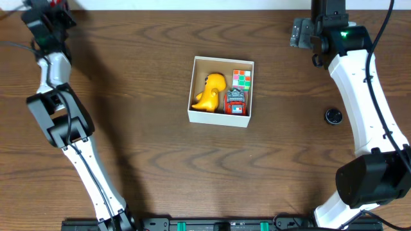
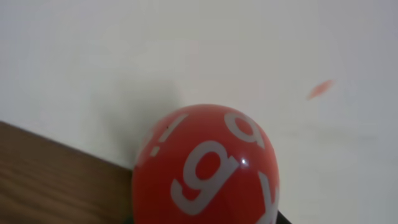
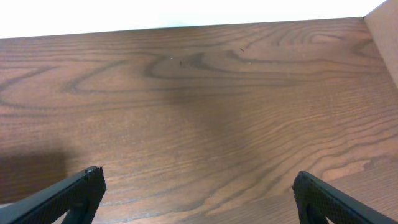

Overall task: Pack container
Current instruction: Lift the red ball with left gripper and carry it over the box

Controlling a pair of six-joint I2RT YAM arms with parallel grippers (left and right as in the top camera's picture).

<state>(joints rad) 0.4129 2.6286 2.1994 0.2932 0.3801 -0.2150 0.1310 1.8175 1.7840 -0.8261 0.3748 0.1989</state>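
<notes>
The container (image 1: 218, 119), a shallow white box with a brown inside, sits mid-table. It holds a yellow toy (image 1: 210, 91), a colour cube (image 1: 242, 78) and a red toy (image 1: 236, 102). At the far left corner of the table my left gripper (image 1: 52, 11) is shut on a red ball (image 2: 208, 168) with white figures. The ball fills the lower middle of the left wrist view and hides the fingers. My right gripper (image 1: 302, 32) hangs open over bare wood at the far right, with its fingertips (image 3: 87, 186) wide apart and nothing between them.
A small black round object (image 1: 332, 115) lies on the table right of the container, just left of the right arm. The table's far edge (image 3: 186, 28) runs just beyond both grippers, and a pale wall (image 2: 249, 50) stands behind the ball.
</notes>
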